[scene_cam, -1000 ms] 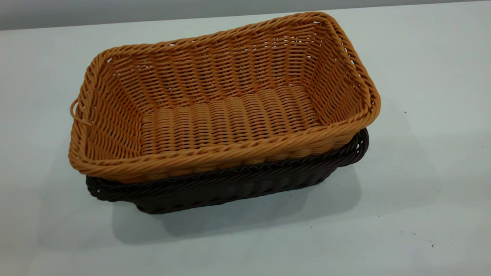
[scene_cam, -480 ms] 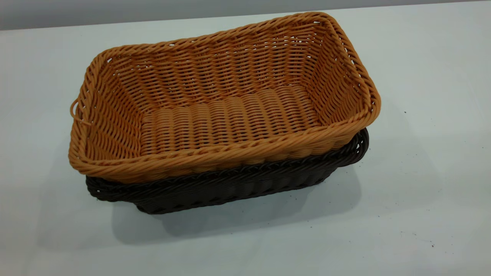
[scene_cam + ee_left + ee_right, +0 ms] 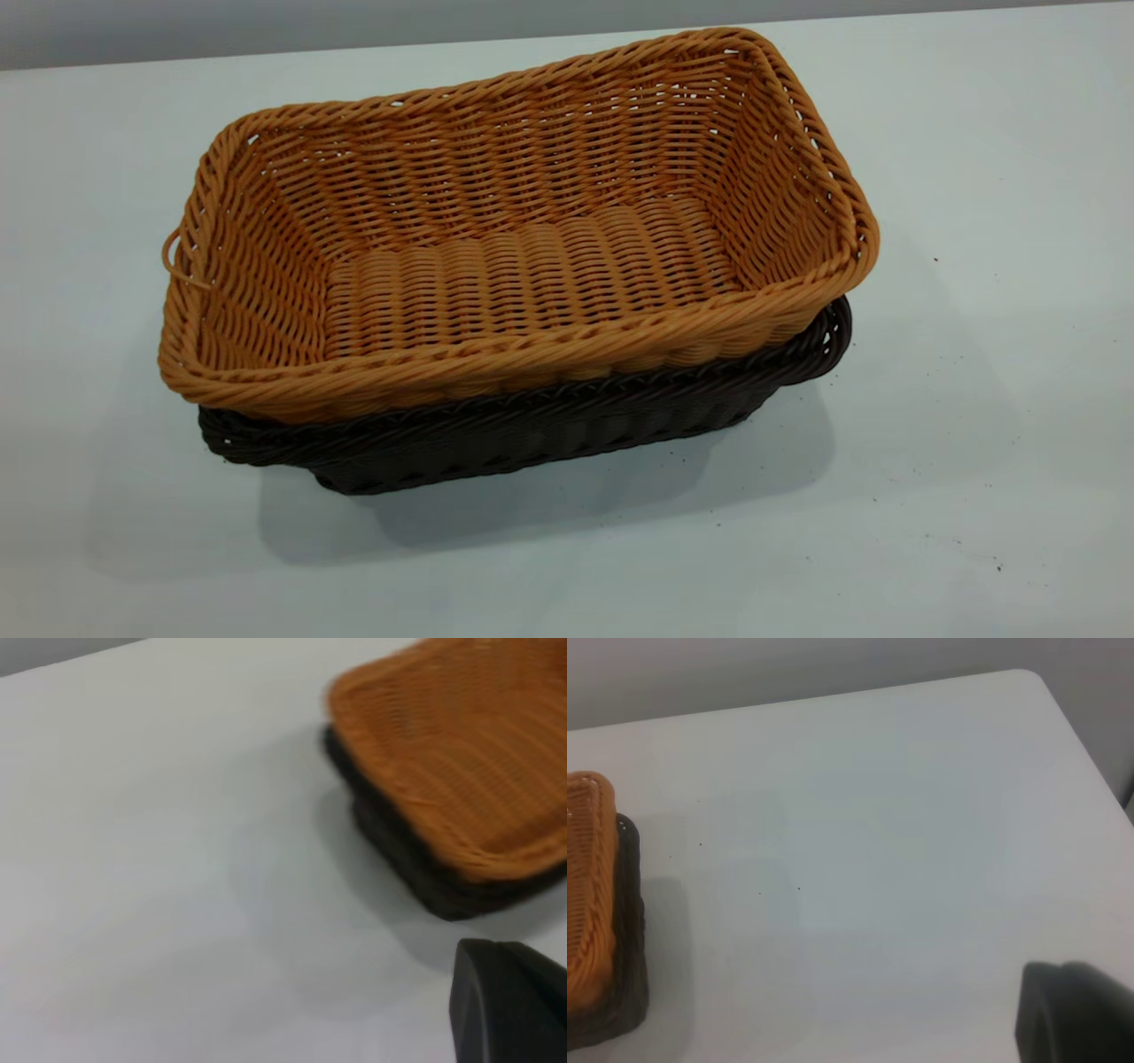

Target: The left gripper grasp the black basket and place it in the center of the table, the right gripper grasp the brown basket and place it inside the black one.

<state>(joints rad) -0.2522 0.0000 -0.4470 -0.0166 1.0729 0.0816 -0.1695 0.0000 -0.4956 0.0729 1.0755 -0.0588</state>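
The brown basket sits nested inside the black basket in the middle of the table; only the black rim and lower wall show beneath it. A small loop sticks out of the brown basket's left short end. Neither arm appears in the exterior view. In the left wrist view a dark part of the left gripper hangs over bare table, apart from the stacked brown basket and black basket. The right gripper also shows only a dark part, far from the brown basket and black basket.
The table's far edge runs behind the baskets against a grey wall. A rounded table corner shows in the right wrist view. Small dark specks dot the surface to the right of the baskets.
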